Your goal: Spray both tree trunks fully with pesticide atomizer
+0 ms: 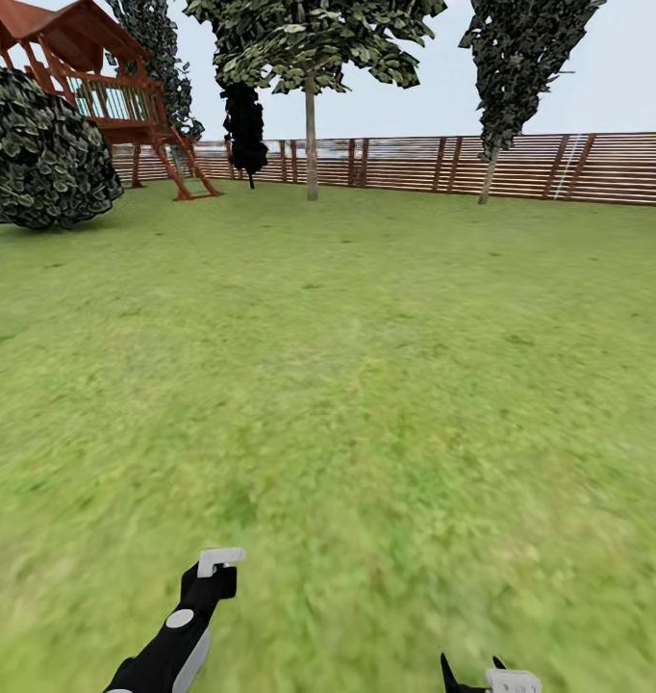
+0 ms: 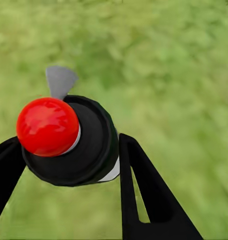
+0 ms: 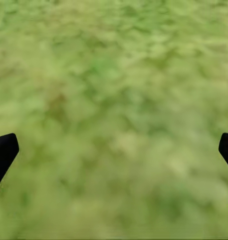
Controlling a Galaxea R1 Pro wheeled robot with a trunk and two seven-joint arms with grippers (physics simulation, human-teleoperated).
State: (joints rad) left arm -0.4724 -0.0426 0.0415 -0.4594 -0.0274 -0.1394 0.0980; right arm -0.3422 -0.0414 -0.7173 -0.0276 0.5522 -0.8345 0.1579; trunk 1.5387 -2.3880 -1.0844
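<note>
Crossing the blurry green grass lawn (image 1: pixel 366 385) toward two pale-trunked trees (image 1: pixel 311 135) at the slatted-fence edge. Left gripper (image 2: pixel 68 150) is clamped on the black red-capped pesticide atomizer (image 2: pixel 68 140); right gripper (image 3: pixel 114 150) spread apart. Next: approach, aim nozzle at trunk.

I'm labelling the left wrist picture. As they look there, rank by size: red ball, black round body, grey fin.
1. black round body
2. red ball, though nearness to the camera may enlarge it
3. grey fin

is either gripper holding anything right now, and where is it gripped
The left gripper holds the pesticide atomizer, fingers clamped on either side of its black body below the red cap. The right gripper is open over grass, holding nothing.
</note>
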